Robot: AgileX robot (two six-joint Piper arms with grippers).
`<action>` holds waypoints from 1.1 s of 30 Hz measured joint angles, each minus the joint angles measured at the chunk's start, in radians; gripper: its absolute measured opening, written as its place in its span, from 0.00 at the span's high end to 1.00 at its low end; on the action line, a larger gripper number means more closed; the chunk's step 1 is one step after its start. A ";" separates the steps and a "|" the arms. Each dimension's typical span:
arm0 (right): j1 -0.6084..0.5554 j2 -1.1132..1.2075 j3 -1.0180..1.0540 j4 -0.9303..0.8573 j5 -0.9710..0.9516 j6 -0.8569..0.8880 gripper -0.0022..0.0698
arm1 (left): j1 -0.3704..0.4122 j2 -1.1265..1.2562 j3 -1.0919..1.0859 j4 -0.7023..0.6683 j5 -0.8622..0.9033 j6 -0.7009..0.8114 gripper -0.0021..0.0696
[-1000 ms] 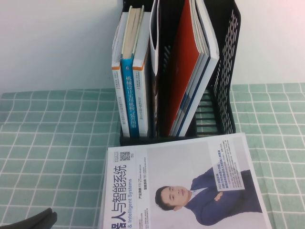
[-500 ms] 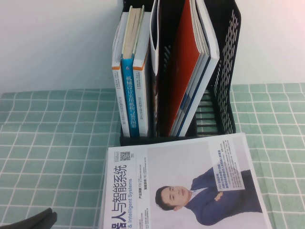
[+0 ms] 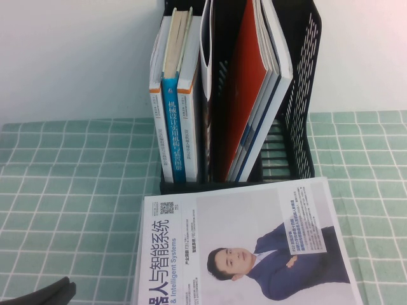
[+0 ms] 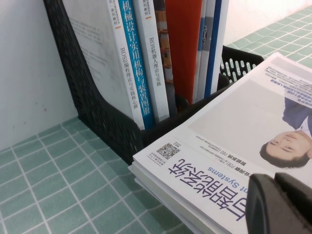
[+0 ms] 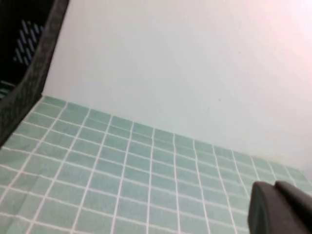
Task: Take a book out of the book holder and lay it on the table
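The book point(image 3: 254, 222), a pale magazine with a man in a blue suit and a QR code, lies flat on the table point(image 3: 70, 190) just in front of the black book holder point(image 3: 299, 95). It also shows in the left wrist view point(image 4: 229, 126), next to the holder point(image 4: 97, 107). My left gripper point(image 3: 51, 292) sits low at the near left corner, left of the book; in its wrist view point(image 4: 280, 204) it is shut and empty, over the book's near edge. My right gripper point(image 5: 280, 207) is shut and empty above bare cloth, and is out of the high view.
The holder keeps upright books with a blue spine point(image 3: 173, 127) on its left and a red-covered magazine point(image 3: 251, 82) with others leaning on its right. A white wall stands behind. The holder's edge point(image 5: 29, 87) shows in the right wrist view beside green checked cloth point(image 5: 122, 165).
My left gripper has stayed still. The book and holder have not moved.
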 joint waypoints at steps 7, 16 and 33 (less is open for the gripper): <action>-0.106 -0.010 0.139 0.065 0.015 0.017 0.97 | 0.000 0.000 0.000 0.000 -0.002 0.000 0.97; -0.114 -0.011 0.257 0.140 -0.035 0.003 0.97 | 0.000 0.000 0.000 0.006 -0.004 0.000 0.97; -0.117 -0.011 0.260 0.276 -0.054 -0.145 0.97 | 0.000 0.000 0.000 0.008 -0.004 0.001 0.97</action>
